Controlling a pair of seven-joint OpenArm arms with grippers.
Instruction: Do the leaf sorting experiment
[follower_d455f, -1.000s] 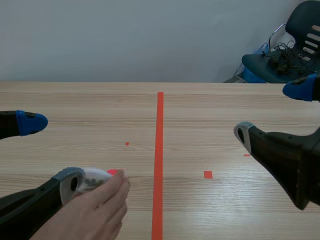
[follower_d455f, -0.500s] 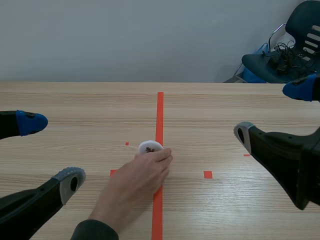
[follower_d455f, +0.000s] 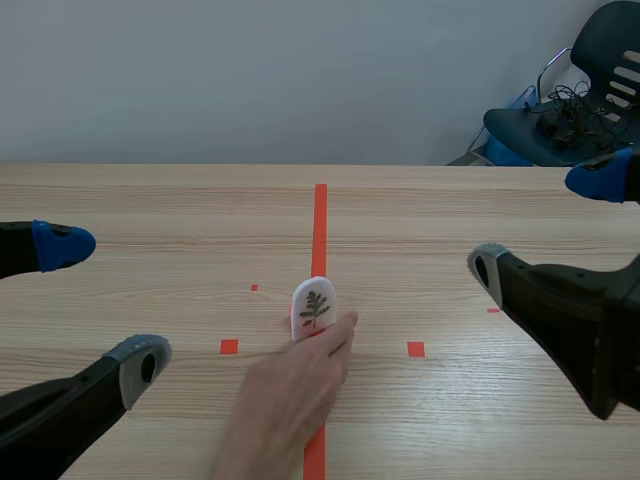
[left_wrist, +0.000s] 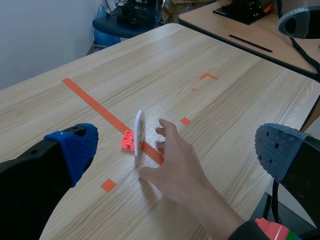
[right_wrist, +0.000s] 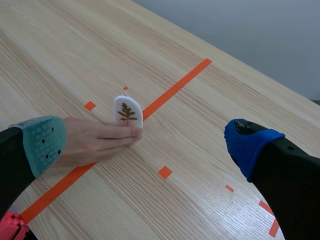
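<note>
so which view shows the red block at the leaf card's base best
Left wrist view: it sees the white card edge-on, so the red block at its foot shows plainly. Scene and right wrist views face the card's leaf side, and the block is hidden behind it.

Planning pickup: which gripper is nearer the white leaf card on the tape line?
Left, seemingly: the white leaf card stands ahead of the left gripper, somewhat farther ahead of the right gripper.
</note>
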